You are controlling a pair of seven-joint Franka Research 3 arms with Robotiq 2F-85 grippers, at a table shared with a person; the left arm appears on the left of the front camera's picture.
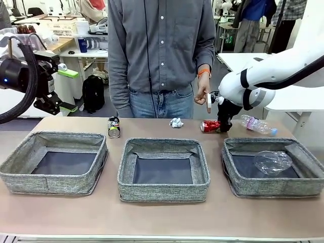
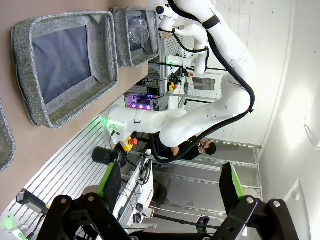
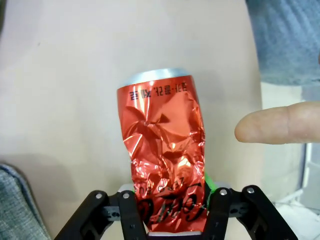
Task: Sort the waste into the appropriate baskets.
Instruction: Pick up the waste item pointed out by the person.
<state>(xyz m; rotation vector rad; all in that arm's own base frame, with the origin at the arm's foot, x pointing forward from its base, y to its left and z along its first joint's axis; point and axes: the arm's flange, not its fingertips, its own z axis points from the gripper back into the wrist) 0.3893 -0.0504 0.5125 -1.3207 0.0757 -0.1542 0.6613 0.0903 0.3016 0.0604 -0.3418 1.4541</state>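
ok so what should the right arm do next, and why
Probably lift straight up a little. The right gripper looks closed against both sides of the crushed red can, which lies on the table, and a person's finger is close beside it, so a slow vertical rise seems safest.

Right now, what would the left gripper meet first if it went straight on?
Likely the right arm, near its base; the left gripper has open air until there, but depth is unclear.
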